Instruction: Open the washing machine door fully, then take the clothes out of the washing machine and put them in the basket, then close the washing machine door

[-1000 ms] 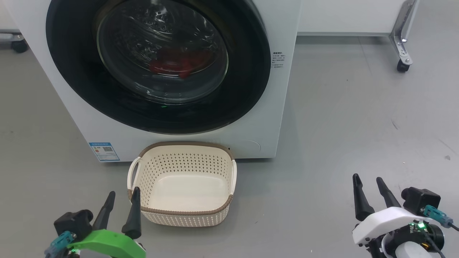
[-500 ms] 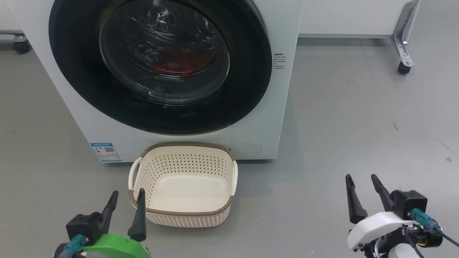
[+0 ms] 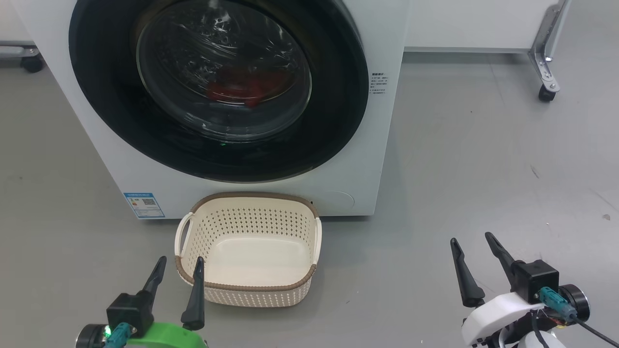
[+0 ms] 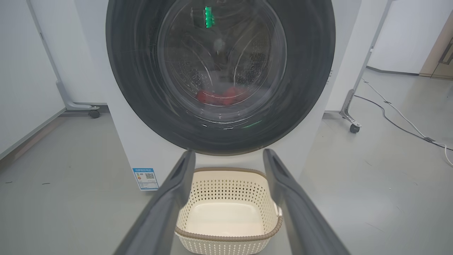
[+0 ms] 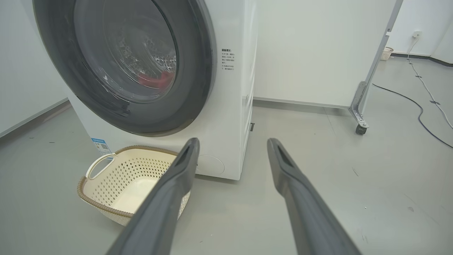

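Door (image 3: 104,101) shut, clothes (image 3: 237,90) inside; L tool (image 3: 181,261), R tool (image 3: 471,239) open.

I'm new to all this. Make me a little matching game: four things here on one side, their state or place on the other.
1. washing machine door
2. clothes
3. basket
4. left tool

a. empty, on the floor
b. open, holding nothing
c. shut
d. red, inside the drum

Pairs: 1-c, 2-d, 3-a, 4-b

Bright, even light; a soft shadow lies beside the basket (image 3: 251,296). Glare streaks the washing machine door (image 3: 220,82), slightly blurred in the left wrist view.
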`<state>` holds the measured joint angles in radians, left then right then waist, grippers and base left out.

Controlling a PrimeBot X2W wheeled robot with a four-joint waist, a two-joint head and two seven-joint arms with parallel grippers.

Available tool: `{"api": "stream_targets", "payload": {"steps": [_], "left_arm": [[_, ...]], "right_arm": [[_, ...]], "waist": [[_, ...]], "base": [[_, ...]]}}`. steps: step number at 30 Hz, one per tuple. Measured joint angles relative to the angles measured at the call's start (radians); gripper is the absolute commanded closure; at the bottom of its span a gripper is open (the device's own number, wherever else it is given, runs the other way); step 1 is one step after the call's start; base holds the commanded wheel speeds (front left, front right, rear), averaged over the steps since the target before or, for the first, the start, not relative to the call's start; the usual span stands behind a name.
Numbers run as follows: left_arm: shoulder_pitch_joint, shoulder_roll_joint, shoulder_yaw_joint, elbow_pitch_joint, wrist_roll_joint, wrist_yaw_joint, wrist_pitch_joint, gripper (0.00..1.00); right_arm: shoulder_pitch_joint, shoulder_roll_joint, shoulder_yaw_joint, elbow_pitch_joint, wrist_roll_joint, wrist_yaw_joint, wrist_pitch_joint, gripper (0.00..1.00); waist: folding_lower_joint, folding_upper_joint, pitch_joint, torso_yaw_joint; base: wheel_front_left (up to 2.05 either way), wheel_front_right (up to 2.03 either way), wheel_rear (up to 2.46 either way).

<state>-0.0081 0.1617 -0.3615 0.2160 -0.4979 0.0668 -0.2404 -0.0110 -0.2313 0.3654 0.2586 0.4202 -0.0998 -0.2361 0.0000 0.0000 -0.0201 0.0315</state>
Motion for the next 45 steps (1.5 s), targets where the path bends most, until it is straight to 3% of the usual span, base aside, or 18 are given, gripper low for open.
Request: {"api": "stream_targets", "payload": {"steps": [5,33,34,35,45], "left_arm": [[0.003,-0.005,-0.004,0.002,0.036,0.008,-0.009,0.0],[0.003,-0.016,0.006,0.014,0.034,0.008,-0.009,0.0],[0.003,-0.016,0.006,0.014,0.034,0.008,-0.009,0.0],[0.003,-0.016,0.006,0.015,0.034,0.008,-0.009,0.0],[0.003,-0.02,0.008,0.019,0.034,0.008,-0.009,0.0]], "right_arm": [[0.001,0.001,0.0,-0.001,-0.044,-0.009,-0.012,0.0],[0.037,0.031,-0.047,0.0,-0.045,-0.017,-0.012,0.0],[0.037,0.031,-0.047,0.0,-0.046,-0.017,-0.012,0.09],[0.037,0.032,-0.048,0.0,-0.046,-0.017,-0.012,1.0],[0.037,0.035,-0.05,0.0,-0.046,-0.017,-0.012,1.0]], "waist": [[0.0,0.0001,-0.001,0.001],[0.0,0.0,-0.006,-0.003],[0.0,0.0,-0.006,-0.003],[0.0,0.0,-0.006,-0.003],[0.0,0.0,-0.005,-0.001]], "base": [[0.0,0.0,0.0],[0.0,0.0,0.0],[0.0,0.0,0.0],[0.0,0.0,0.0],[0.0,0.0,0.0]]}}
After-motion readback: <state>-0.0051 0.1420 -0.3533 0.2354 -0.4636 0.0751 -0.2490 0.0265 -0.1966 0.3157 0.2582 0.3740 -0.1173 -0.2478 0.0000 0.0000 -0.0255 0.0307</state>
